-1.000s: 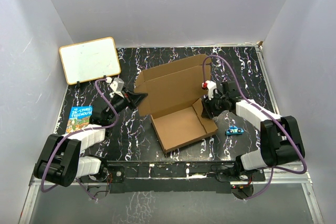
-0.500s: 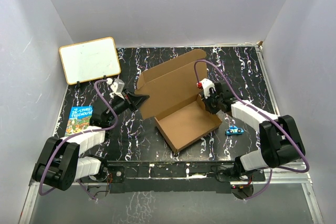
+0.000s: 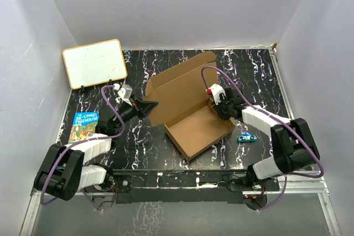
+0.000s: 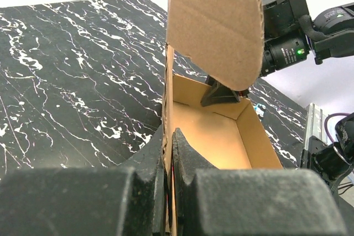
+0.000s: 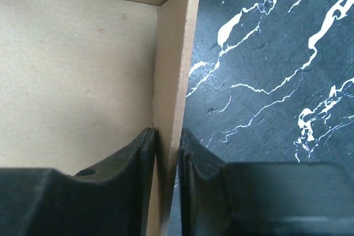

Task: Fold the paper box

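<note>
left hand: is being held almost fully closed; a thin upright cardboard wall on the left side of the paper box is being pinched between its fingers.
right hand: is likewise being held nearly closed; the tray's right side wall is being gripped on both faces, just below the corner.
box position: the box is being held mid-desk between the two hands, with the shallow tray toward the near edge and the big lid panel slanting up behind it.
handling: the box is being judged light and stiff. The corrugated board is likely to bend cleanly only at its score lines, to crush if squeezed hard, and to slide easily on the desk.
where to hold: wall edges close to a fold are being favoured over mid-panel.
surroundings: a blue toy car is lying just beside the right arm; a Treehouse book and a whiteboard are lying well apart on the left.
</note>
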You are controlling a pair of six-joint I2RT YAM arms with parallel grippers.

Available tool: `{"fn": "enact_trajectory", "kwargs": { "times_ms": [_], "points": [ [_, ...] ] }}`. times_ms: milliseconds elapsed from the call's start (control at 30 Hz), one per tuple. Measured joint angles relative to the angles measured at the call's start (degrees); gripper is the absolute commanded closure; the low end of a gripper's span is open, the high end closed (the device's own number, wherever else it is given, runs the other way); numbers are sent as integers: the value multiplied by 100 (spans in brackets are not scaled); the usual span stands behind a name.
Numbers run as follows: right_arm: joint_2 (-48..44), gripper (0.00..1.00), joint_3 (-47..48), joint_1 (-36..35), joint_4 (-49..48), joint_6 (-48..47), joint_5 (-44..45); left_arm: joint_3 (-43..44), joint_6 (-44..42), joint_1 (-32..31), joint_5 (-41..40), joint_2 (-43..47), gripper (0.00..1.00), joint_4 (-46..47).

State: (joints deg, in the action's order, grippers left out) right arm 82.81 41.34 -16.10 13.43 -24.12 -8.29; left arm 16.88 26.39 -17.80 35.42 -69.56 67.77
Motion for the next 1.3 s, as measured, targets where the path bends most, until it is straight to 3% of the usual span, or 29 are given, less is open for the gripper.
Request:
{"fn": "enact_trajectory", "kwargs": {
  "times_ms": [67, 300, 433, 833, 1033, 1300],
  "points": [
    [46, 92, 0, -15, -68, 4, 63, -4, 2, -9, 0, 0, 100, -9],
    [87, 91, -11, -96, -450, 175, 501, -17, -31, -35, 15, -13, 100, -101],
    [87, 66, -28, -114, -466, 166, 481, -17, -46, -33, 13, -13, 100, -98],
    [-111, 37, -26, 409, 363, -22, -807, -17, -199, -31, -13, -7, 100, -105],
    [-708, 34, -17, 1069, 728, -332, -1939, 72, -348, -31, -55, -44, 100, -282],
    [-1102, 33, 15, 1797, 1082, -671, -3257, 1172, -767, 24, -116, -933, 80, -879]
  ]
}}
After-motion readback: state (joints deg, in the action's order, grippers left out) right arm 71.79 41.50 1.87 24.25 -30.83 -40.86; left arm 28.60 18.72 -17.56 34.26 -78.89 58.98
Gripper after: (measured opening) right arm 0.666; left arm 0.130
